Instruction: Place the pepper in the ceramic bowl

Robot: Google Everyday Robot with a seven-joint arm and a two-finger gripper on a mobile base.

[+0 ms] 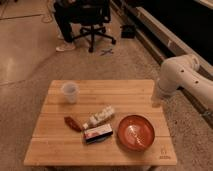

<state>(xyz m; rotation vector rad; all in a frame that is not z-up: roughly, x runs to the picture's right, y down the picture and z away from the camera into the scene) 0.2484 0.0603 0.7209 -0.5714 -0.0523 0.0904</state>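
Speckled stone flooring surrounds a low wooden slatted worktop (55, 150), with a black wheeled office chair (95, 20) and a seated person's legs in the background; on the worktop's left-centre lies the small dark red, tapered pepper (72, 123), flat on the wood and untouched. Just to its right sits a red-and-white rectangular box (98, 133), close to the pepper but apparently not touching it; above the box lies a small white bottle (100, 117) on its side; further right, beside the box, stands the wide, shallow, glossy reddish-orange ceramic bowl (135, 132), which holds nothing that can be made out. A translucent plastic cup (70, 92) stands upright near the worktop's far left corner, well apart from the pepper.

The robot's white arm (180, 77) reaches in from the right, bent at its joint beyond the worktop's right edge; its tool (156, 104) hangs at that edge, near the far right corner, partly open and holding nothing, well apart from the pepper with the bowl and bottle lying between.

By this showing the task has hardly begun; the pepper is not yet grasped, so the approach across the worktop, the pick, the carry and the release into the bowl all remain.
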